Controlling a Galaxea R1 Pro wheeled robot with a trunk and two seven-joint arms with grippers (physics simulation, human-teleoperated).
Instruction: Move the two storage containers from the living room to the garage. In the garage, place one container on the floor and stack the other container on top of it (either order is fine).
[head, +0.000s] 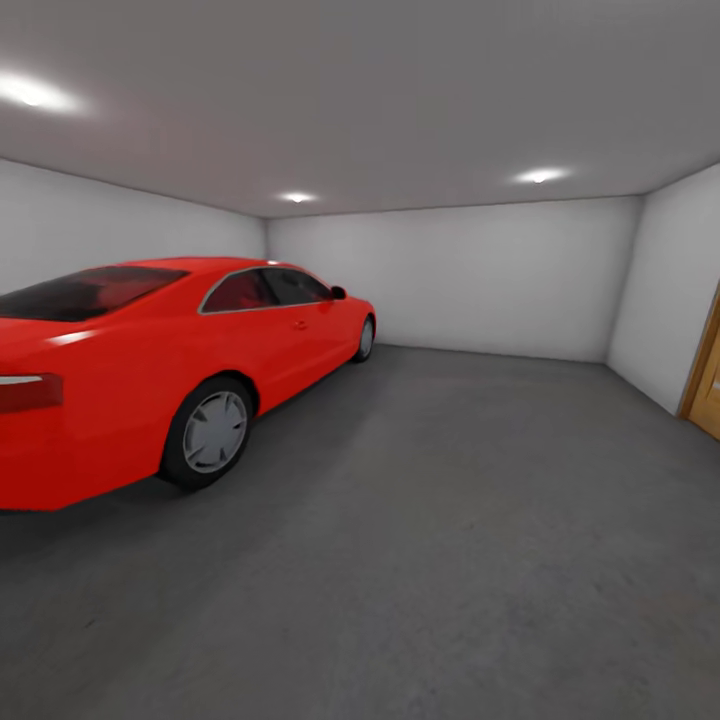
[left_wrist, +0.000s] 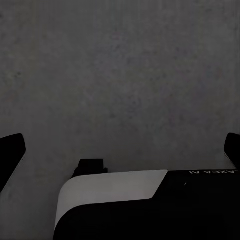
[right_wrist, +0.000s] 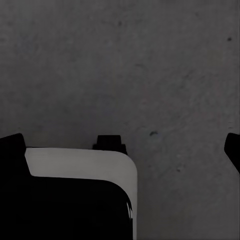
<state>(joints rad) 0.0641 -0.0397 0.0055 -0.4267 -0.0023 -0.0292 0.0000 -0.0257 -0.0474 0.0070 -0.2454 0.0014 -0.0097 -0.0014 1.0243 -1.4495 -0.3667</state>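
The garage has plain white walls and a dark grey, speckled concrete floor that stretches bare from beside the red car to the far wall. The car stands along the left wall, and a wooden door edge sits opposite it.
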